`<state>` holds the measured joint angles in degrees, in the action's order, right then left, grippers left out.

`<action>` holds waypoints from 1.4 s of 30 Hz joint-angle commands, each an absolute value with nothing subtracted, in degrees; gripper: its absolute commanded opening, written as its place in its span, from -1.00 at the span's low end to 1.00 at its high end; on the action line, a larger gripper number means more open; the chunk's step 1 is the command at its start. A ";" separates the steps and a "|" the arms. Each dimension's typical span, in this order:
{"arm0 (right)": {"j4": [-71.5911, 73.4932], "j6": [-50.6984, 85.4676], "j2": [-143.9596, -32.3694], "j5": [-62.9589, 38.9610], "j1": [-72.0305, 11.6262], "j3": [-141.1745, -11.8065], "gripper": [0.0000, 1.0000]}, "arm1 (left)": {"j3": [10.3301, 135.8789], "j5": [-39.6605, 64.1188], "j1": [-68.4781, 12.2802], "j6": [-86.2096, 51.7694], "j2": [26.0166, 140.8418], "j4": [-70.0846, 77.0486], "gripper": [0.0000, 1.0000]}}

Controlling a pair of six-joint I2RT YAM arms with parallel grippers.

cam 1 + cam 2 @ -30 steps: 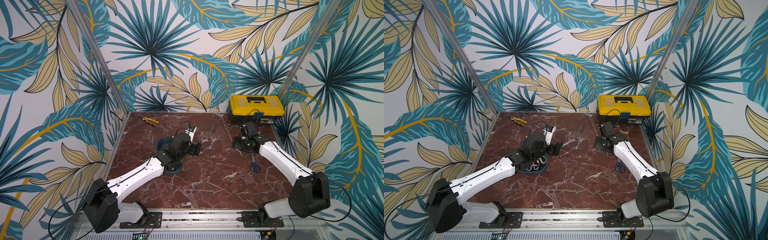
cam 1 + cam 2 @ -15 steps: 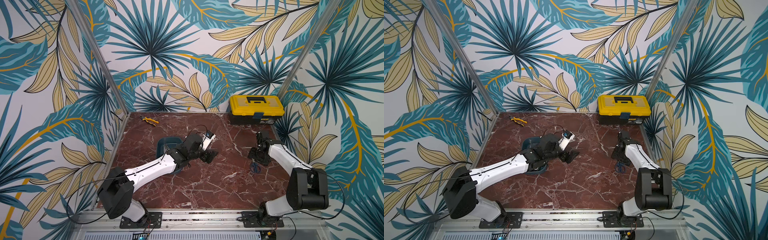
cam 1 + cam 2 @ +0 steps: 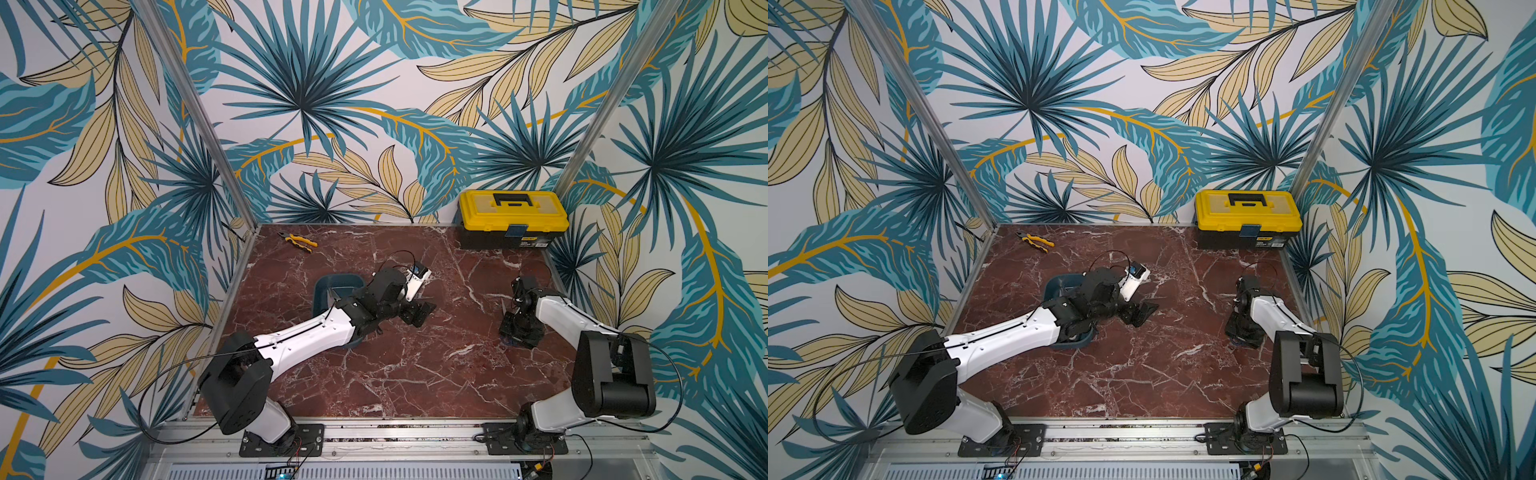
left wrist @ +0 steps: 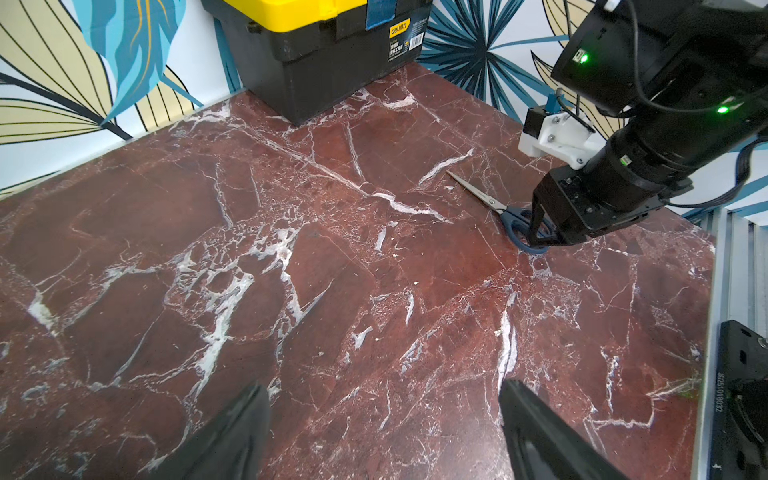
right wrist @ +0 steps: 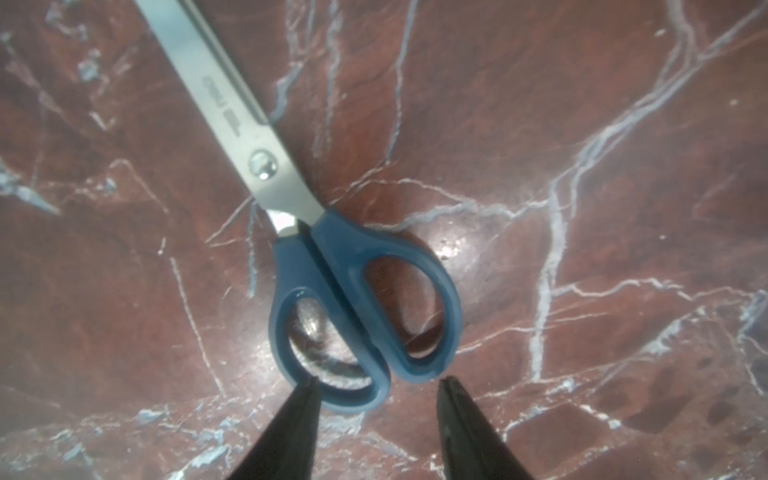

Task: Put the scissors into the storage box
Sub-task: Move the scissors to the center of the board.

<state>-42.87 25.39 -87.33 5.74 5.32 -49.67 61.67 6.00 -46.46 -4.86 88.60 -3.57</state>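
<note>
Tipped steeply downward, the right pincer (image 5: 376, 384) stands part-open astride the handles of the scissors (image 5: 286, 191), which lie flat on the worktop (image 3: 415, 374). The outstretched left pincer (image 4: 381, 386) gapes empty beside the storage box (image 3: 320, 291).

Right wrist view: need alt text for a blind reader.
Blue-handled scissors lie flat, blades closed, on a red marble table. Two black fingertips of the right gripper straddle the handle end, jaws apart; contact cannot be judged.
</note>
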 commanded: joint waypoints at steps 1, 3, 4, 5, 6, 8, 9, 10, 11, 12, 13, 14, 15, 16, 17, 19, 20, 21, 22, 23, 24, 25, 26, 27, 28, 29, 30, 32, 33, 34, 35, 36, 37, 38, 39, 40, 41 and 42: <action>-42.27 25.84 -87.99 2.61 5.63 -48.64 -0.12 | 64.08 4.69 -46.49 -4.56 89.23 -3.46 0.81; -41.63 25.83 -89.03 1.34 5.57 -48.73 -0.16 | 63.51 4.34 -46.54 -5.07 89.03 -2.71 0.81; -41.59 25.74 -89.52 0.94 5.54 -48.79 -0.16 | 63.30 3.94 -46.50 -5.39 88.95 -2.44 0.82; -41.43 25.67 -89.92 0.59 5.46 -48.84 -0.17 | 62.96 3.72 -46.54 -5.77 88.78 -2.14 0.81; -41.30 25.51 -90.29 0.29 5.37 -48.87 -0.17 | 62.56 3.48 -46.50 -6.10 88.63 -1.74 0.81; -40.83 25.23 -91.23 0.05 5.03 -49.04 -0.20 | 61.44 2.47 -46.50 -6.85 87.97 -0.45 0.81; -40.72 25.22 -91.93 0.02 4.86 -49.28 -0.22 | 60.82 1.56 -46.46 -7.31 87.66 0.26 0.81; -40.52 25.22 -92.54 -0.13 4.67 -49.44 -0.23 | 60.36 0.95 -46.45 -7.67 87.39 0.92 0.81; -40.33 25.39 -93.08 -0.39 4.34 -49.69 -0.26 | 60.04 0.27 -46.32 -7.94 87.21 1.17 0.81; -40.19 25.51 -93.41 -0.29 3.86 -49.95 -0.29 | 60.03 -0.32 -46.27 -8.14 87.07 1.22 0.81; -40.01 25.68 -93.74 -0.03 3.26 -50.21 -0.34 | 59.99 -0.99 -46.08 -8.45 86.85 1.06 0.81; -39.82 25.87 -94.09 0.22 2.58 -50.52 -0.36 | 59.96 -1.68 -45.85 -8.89 86.67 1.05 0.81; -39.64 26.13 -94.53 0.26 1.86 -50.94 -0.37 | 59.78 -2.24 -45.54 -9.40 86.45 1.17 0.81; -39.64 26.34 -94.93 0.19 1.25 -51.41 -0.38 | 59.47 -2.46 -45.17 -9.87 86.14 1.35 0.82; -39.46 26.56 -95.41 0.17 0.41 -51.88 -0.42 | 59.05 -2.71 -44.75 -10.43 85.81 1.78 0.81; -39.37 27.00 -96.41 0.25 -1.23 -53.04 -0.45 | 58.01 -3.02 -43.61 -11.85 85.01 2.60 0.81; -39.37 27.30 -97.01 0.19 -2.21 -53.82 -0.47 | 57.35 -3.08 -42.79 -12.85 84.55 3.15 0.81; -39.31 27.70 -97.64 0.13 -3.12 -54.41 -0.50 | 56.67 -3.02 -41.95 -13.90 84.14 3.67 0.81; -39.20 27.93 -98.17 -0.04 -3.83 -55.00 -0.53 | 55.95 -3.07 -41.24 -14.80 83.70 4.08 0.81; -39.04 28.22 -98.79 -0.11 -4.62 -55.61 -0.54 | 55.20 -3.36 -40.56 -15.63 83.20 4.55 0.81; -38.96 28.55 -99.32 -0.30 -5.40 -56.33 -0.55 | 54.56 -3.78 -39.99 -16.20 82.75 4.65 0.81; -38.93 28.62 -99.71 -0.62 -6.04 -56.98 -0.57 | 54.18 -4.05 -39.75 -16.19 82.33 4.58 0.81; -38.94 28.69 -100.15 -0.94 -6.89 -57.78 -0.59 | 53.99 -4.51 -39.64 -15.97 81.91 4.18 0.81; -38.93 28.89 -100.52 -0.99 -7.60 -58.52 -0.59 | 53.92 -5.27 -39.64 -15.75 81.39 3.60 0.81; -38.87 28.97 -100.75 -1.13 -8.40 -59.13 -0.60 | 53.80 -5.70 -39.64 -15.81 80.94 3.29 0.81; -38.84 29.04 -101.02 -1.30 -9.29 -59.82 -0.61 | 53.41 -6.61 -39.51 -15.78 80.40 3.27 0.82; -38.74 29.01 -101.37 -1.66 -10.21 -60.64 -0.62 | 52.91 -7.95 -39.34 -15.98 79.87 3.51 0.81; -38.54 28.91 -102.30 -2.06 -12.08 -62.20 -0.67 | 51.72 -9.13 -38.80 -16.63 78.50 4.27 0.81; -38.55 28.92 -102.78 -2.15 -12.95 -62.82 -0.68 | 51.00 -9.58 -38.47 -17.22 77.98 4.66 0.82; -38.56 28.99 -103.46 -2.28 -13.83 -63.54 -0.70 | 50.19 -10.07 -37.88 -18.08 77.26 5.25 0.81; -38.54 29.07 -104.21 -2.42 -14.62 -64.14 -0.74 | 49.33 -10.55 -37.27 -18.93 76.73 5.52 0.81; -38.48 29.17 -104.67 -2.53 -15.33 -64.56 -0.76 | 48.74 -11.07 -36.82 -19.64 76.27 5.54 0.81; -38.28 29.24 -105.04 -2.59 -16.06 -64.90 -0.76 | 48.19 -11.87 -36.30 -20.43 75.73 5.25 0.81; -38.16 29.33 -105.26 -2.42 -16.74 -65.13 -0.77 | 47.63 -12.48 -35.76 -21.02 75.23 4.82 0.82; -38.10 29.24 -105.25 -2.37 -17.38 -65.33 -0.77 | 47.18 -12.80 -35.33 -21.39 74.78 4.51 0.81; -38.05 29.06 -105.34 -2.24 -18.00 -65.60 -0.78 | 46.63 -13.18 -34.96 -21.80 74.19 4.17 0.81; -38.14 28.90 -105.31 -2.11 -18.43 -65.83 -0.79 | 46.05 -13.69 -34.56 -22.32 73.57 3.92 0.81; -38.14 28.66 -105.30 -2.18 -18.83 -66.04 -0.80 | 45.53 -14.15 -34.20 -22.77 73.16 3.70 0.81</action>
